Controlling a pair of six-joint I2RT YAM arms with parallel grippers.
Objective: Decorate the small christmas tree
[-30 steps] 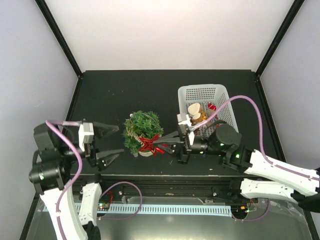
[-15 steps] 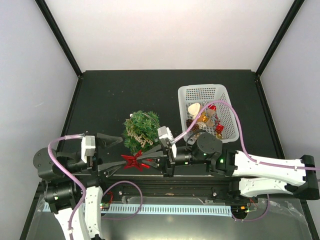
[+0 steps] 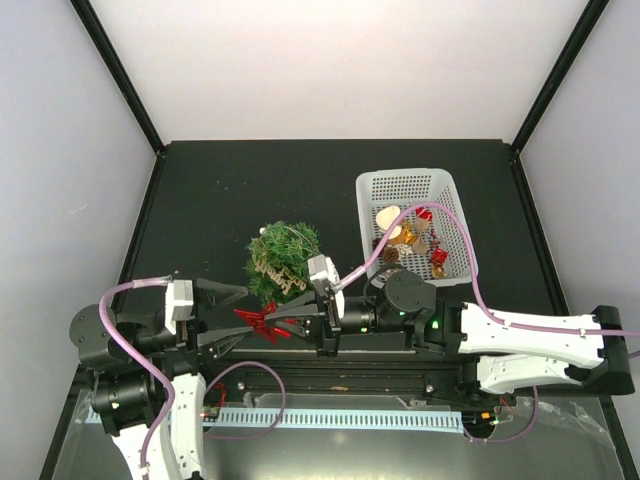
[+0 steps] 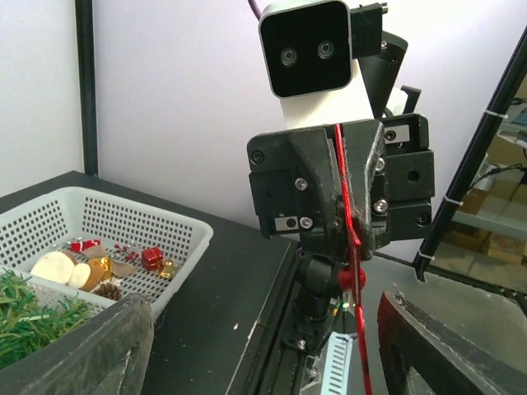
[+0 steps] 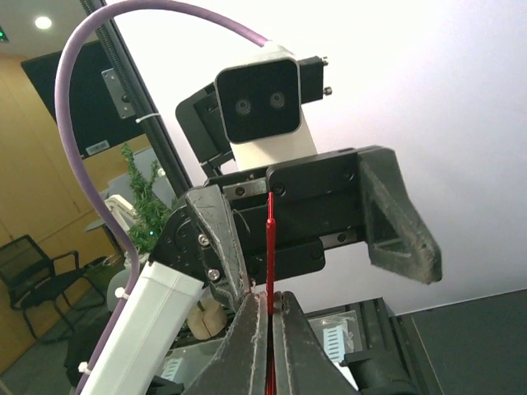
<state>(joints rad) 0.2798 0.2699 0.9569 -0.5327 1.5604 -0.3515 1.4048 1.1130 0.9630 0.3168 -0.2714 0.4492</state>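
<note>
The small christmas tree [image 3: 283,262] stands mid-table, bushy and green; its edge shows in the left wrist view [image 4: 25,325]. In front of it, near the table's front edge, my right gripper [image 3: 287,322] is shut on a flat red star ornament [image 3: 257,320]. Seen edge-on, the star [image 5: 269,239] rises from the closed right gripper [image 5: 269,317]. My left gripper [image 3: 236,317] faces it, open, one finger on each side of the star [image 4: 350,247] and apart from it. The left fingers [image 5: 394,216] frame the star.
A white mesh basket [image 3: 372,190] stands to the right of the tree, holding several small ornaments [image 3: 405,238]; it is also in the left wrist view as the basket [image 4: 107,216]. Both arms lie along the front edge rail [image 3: 340,385].
The right gripper has carried the red star from the tree's base leftwards and nearer. The left arm has dropped to meet it, and its jaws have narrowed around the star.
</note>
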